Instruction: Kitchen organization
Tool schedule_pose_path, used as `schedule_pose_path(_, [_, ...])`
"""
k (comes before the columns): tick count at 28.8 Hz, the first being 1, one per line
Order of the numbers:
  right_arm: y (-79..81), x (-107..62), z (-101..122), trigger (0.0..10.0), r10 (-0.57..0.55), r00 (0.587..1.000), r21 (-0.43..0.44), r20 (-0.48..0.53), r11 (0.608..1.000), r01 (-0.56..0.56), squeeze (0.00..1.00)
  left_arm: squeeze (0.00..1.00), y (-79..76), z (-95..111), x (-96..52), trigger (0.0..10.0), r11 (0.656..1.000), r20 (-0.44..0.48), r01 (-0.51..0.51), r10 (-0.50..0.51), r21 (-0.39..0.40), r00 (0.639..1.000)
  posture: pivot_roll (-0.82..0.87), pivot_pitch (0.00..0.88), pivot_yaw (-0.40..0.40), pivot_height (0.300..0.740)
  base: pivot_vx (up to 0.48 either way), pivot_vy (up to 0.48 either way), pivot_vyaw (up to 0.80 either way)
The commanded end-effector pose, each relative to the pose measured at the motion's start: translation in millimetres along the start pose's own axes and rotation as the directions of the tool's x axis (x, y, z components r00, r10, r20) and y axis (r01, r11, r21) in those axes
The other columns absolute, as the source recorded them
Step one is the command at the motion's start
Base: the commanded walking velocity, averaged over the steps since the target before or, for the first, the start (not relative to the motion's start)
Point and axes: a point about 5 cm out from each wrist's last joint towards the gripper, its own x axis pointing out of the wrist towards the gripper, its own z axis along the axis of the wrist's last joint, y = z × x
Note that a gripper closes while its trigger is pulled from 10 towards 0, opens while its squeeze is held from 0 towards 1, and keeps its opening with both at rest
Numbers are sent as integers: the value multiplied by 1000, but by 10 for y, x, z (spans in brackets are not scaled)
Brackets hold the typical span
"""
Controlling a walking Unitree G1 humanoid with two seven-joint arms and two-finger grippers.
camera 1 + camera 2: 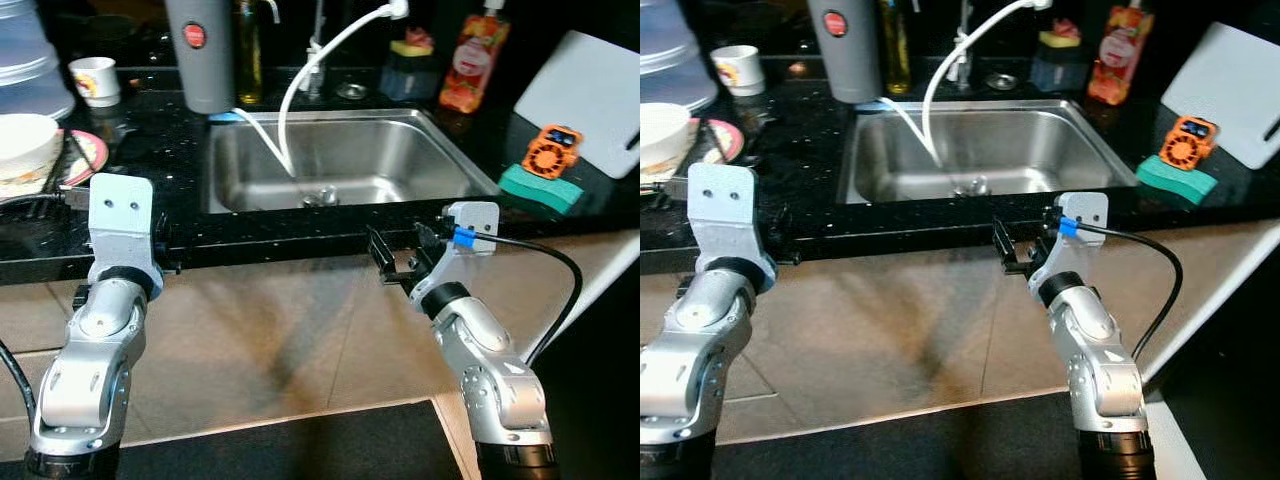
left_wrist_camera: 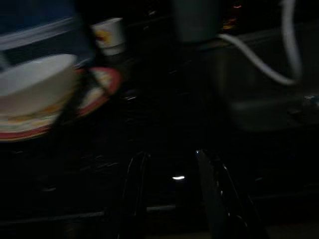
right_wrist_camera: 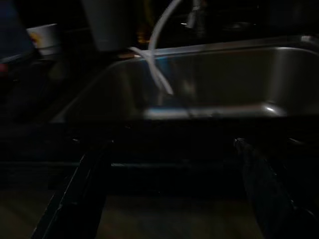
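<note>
My right gripper [image 3: 169, 189] spread wide before the sink [image 1: 340, 160], left gripper [image 2: 174, 194] narrowly parted near the bowl [image 1: 25, 140], nothing held

Both silver arms are raised forward, elbows bent, wrists level. The left gripper [image 2: 174, 199] points straight ahead, its 2 black fingers [image 2: 133, 194] slightly apart and holding nothing. The right gripper [image 3: 172, 189] angles inward, its 2 fingers [image 3: 79, 194] spread wide and empty.

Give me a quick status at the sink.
Left gripper open, facing bowl on plates. Right gripper open, at counter edge before sink. White hose drapes into basin.
</note>
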Motion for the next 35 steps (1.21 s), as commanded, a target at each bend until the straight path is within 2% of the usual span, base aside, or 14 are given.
schedule_pose_path(1, [-5,1,-20,10000,-8,1000,4,0,1000,8,0,0,-18,-17,13,10000,998,-16,29,-28,49,999,15,119,-12,740,0,0,800])
schedule_pose_path(2, [-5,1,-18,10000,-10,1000,5,3,1000,10,0,0,-39,-2,10,10000,998,-12,52,-51,35,999,13,121,-12,740,0,0,444])
schedule_pose_path(4, [-16,-3,-30,10000,-30,1000,60,2,998,30,0,0,-89,62,-2,10000,993,24,115,-116,15,993,15,120,-14,740,0,0,0])
schedule_pose_path(6, [-22,-1,-31,10000,-32,999,65,3,997,32,0,0,-92,114,8,10000,994,40,96,-98,46,994,15,121,-14,740,0,0,0])
schedule_pose_path(8, [-20,1,-29,10000,-27,1000,58,3,998,27,0,0,-86,133,14,10000,995,39,86,-88,42,995,15,121,-14,740,0,0,0])
schedule_pose_path(10, [-10,4,-29,10000,-17,1000,55,3,998,17,0,0,-56,163,30,10000,998,42,57,-56,-17,998,15,121,-14,740,0,0,0])
schedule_pose_path(11, [-10,4,-29,10000,-17,1000,55,3,998,17,0,0,-56,163,30,10000,998,42,57,-56,-17,998,15,121,-14,740,0,0,0])
schedule_pose_path(16, [20,19,-25,10000,1,1000,50,4,999,-1,0,0,51,274,71,10000,990,99,16,-2,-140,995,14,119,-16,740,0,0,0])
schedule_pose_path(27, [63,35,-24,10000,31,1000,43,0,999,-31,0,0,28,292,71,10000,980,108,49,-28,-195,994,11,119,-15,740,247,0,0])
schedule_pose_path(35, [75,35,-35,10000,39,999,43,-5,998,-39,0,0,38,299,70,10000,979,114,48,-26,-196,993,12,114,-17,740,318,0,0])
